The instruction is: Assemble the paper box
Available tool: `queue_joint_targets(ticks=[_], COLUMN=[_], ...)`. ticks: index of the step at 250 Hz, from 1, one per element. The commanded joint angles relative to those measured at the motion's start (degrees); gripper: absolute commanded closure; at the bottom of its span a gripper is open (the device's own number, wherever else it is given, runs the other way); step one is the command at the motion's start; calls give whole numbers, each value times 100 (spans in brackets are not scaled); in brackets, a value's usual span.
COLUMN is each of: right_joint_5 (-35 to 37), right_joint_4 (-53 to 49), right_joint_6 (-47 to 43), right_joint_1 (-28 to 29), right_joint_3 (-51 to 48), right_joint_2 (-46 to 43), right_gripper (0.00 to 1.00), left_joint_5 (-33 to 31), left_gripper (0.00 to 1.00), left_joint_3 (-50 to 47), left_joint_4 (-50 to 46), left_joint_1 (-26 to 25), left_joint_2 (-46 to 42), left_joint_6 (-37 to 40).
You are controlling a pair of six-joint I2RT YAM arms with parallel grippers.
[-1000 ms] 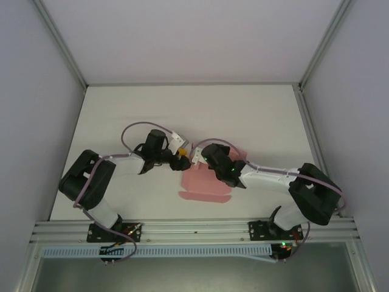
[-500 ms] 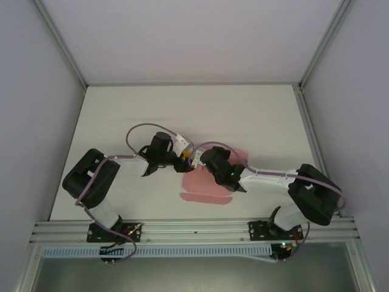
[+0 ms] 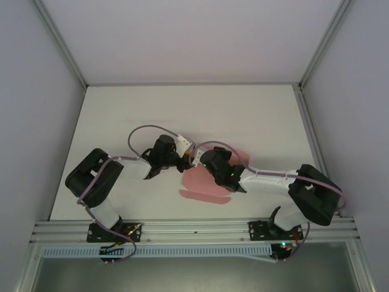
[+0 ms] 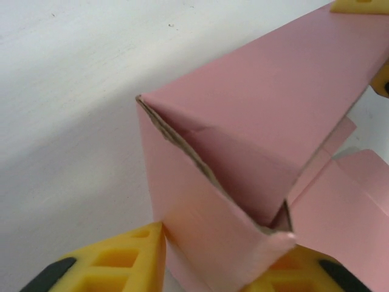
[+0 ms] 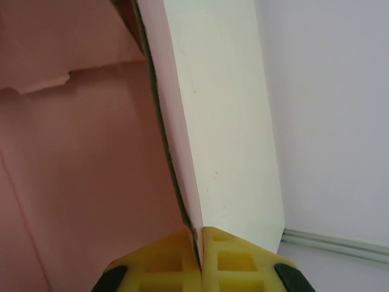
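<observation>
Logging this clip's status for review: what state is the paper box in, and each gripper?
paper box: partly erected, one panel raised, end open, rest flat on table
left gripper: jaws straddle a box corner; grip unclear
right gripper: jaws shut on a panel edge

The top external camera looks steeply down from above and behind the arm bases onto the whole tabletop (image 3: 243,115). The wrist cameras sit very close, looking along the left fingers (image 4: 121,261) and the right fingers (image 5: 237,261); all three views share the pink paper box (image 3: 203,182).
</observation>
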Motion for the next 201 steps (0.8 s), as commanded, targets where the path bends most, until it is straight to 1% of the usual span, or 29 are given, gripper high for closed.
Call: queue_joint_targets(ticks=[1, 11, 26, 48, 67, 81, 91, 102, 106, 115, 123, 136, 143, 160, 184, 201], right_joint_5=[-330, -326, -322, -294, -303, -316, -341, -446, -482, -553, -631, -729, -787, -929, -1015, -1083], right_joint_4=[-102, -123, -172, -244, -325, -345, -333, -346, -335, -292, -259, -234, -250, -308, -334, -390], right_joint_6=[315, 351, 385, 469, 501, 510, 531, 539, 548, 574, 581, 592, 634, 671, 722, 750], right_joint_1=[204, 211, 230, 243, 256, 264, 269, 266, 266, 270, 266, 269, 263, 267, 265, 266], right_joint_3=[-38, -22, 17, 80, 127, 128, 120, 100, 87, 48, 17, -20, -30, -49, -54, -60], right_joint_2=[-22, -22, -28, -22, -6, -10, -28, -75, -88, -139, -183, -246, -275, -330, -372, -376], right_gripper=[100, 100, 100, 100, 100, 100, 100, 100, 100, 100, 100, 100, 100, 100, 100, 100], left_joint_5=[-633, -770, -1196, -2240, -3340, -3880, -4285, -4552, -4630, -4856, -5132, -5618, -5893, -6251, -6415, -6502], left_gripper=[77, 79, 84, 85, 86, 86, 89, 90, 92, 91, 93, 100, 100, 100, 100, 100], left_joint_3=[-78, -62, 7, 188, 260, 287, 309, 294, 285, 255, 223, 229, 215, 227, 256, 268], left_joint_4=[390, 360, 221, -163, -256, -315, -324, -283, -256, -149, -68, -1, 93, 163, 142, 87], left_joint_1=[-26, -65, -156, -414, -656, -750, -793, -817, -824, -859, -898, -988, -1050, -1158, -1194, -1198], left_joint_2=[-156, -156, -149, -54, 123, 253, 332, 403, 428, 485, 534, 614, 649, 713, 791, 823], left_joint_6=[-76, -81, -61, 134, 313, 374, 310, 258, 229, 170, 142, 154, 182, 264, 220, 54])
